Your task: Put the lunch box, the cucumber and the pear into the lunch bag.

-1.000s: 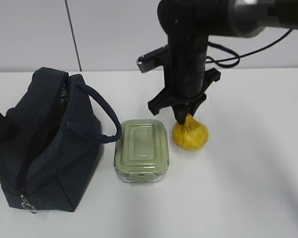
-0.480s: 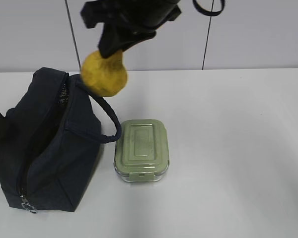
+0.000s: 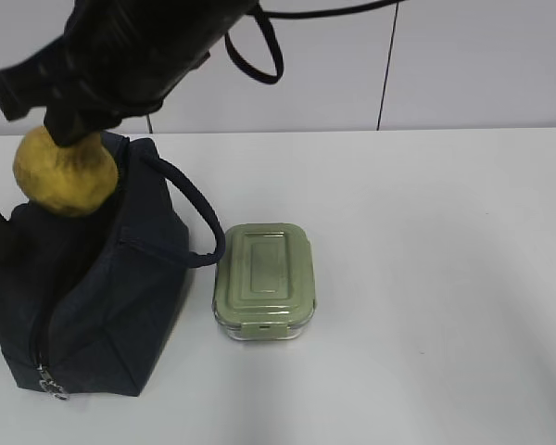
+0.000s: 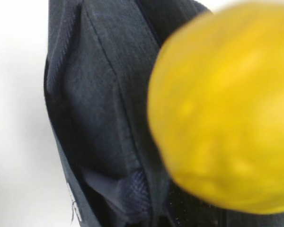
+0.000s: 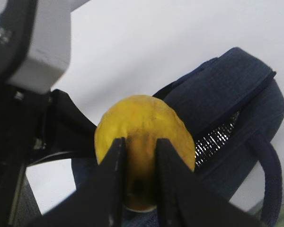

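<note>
Your right gripper [image 5: 137,175] has carried the pear [image 3: 65,171] off the counter [image 3: 445,278] from its spot right of the lunch box [image 3: 264,281] and across to the far-left side. Its fingers [image 5: 114,179] pinch the pear's neck, and the fruit now hangs just above the lunch bag [image 3: 88,278], so this item looks ready to drop in.

The left gripper's own fingers are shut; its camera shows mostly blurred pear and bag fabric.

The lunch box sits mid-counter, touching or just beside the bag's looped handle [image 3: 190,209]. No cucumber in view, possibly bagged already.

The bag mouth is narrow and slit-like, with silver lining [image 5: 215,137] showing. Right half of the counter is open.
</note>
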You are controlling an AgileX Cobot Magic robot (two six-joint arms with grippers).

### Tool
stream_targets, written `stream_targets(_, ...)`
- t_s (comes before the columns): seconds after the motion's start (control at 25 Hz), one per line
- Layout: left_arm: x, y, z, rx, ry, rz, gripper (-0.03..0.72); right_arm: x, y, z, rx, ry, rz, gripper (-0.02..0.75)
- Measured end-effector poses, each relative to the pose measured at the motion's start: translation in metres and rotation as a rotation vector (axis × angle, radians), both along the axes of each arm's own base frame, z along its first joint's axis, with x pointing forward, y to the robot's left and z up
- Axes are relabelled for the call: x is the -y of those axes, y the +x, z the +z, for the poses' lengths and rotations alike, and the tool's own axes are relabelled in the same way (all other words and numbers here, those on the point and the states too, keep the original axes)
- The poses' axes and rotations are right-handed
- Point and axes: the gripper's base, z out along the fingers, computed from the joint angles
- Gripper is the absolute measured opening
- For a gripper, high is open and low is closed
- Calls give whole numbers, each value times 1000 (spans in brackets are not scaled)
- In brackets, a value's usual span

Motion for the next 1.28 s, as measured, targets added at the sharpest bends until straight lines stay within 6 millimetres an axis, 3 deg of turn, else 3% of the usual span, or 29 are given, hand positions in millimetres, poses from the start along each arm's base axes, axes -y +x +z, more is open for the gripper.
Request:
stream_targets(0.12,0,0,0,-1,0,0,1,-3,4,-14,-22,-39,6,116)
stream_targets(0.16,0,0,0,-1,0,0,1,-5,9,-35,-44,-127,11,116)
stream_targets(0.28,0,0,0,-1,0,0,1,-2,13,-55,-84,-247,-12,115)
stream_targets(0.52,0,0,0,-2,0,-1,1,-2,14,-63,-108,-268,-23,132)
stream_targets(0.6,0,0,0,-2,0,-1,1,-4,14,-63,-118,-250,-24,195)
stream_targets(0.72,0,0,0,-2,0,-1,1,-5,13,-60,-108,-233,-12,405)
stream_targets(0.8,0,0,0,-2,0,-1,1,-3,12,-52,-89,-217,-10,497)
stream_targets(0.92,0,0,0,-3,1,-1,1,3,11,-38,-66,-193,-21,521)
stream_targets(1.04,0,-1,0,-6,4,-3,1,15,10,-28,-65,-173,-54,510)
stream_targets(1.16,0,-1,0,-7,4,-3,1,39,9,-28,-76,-169,-105,489)
stream_targets(1.28,0,-1,0,-9,5,-4,1,84,7,-47,-124,-178,-203,484)
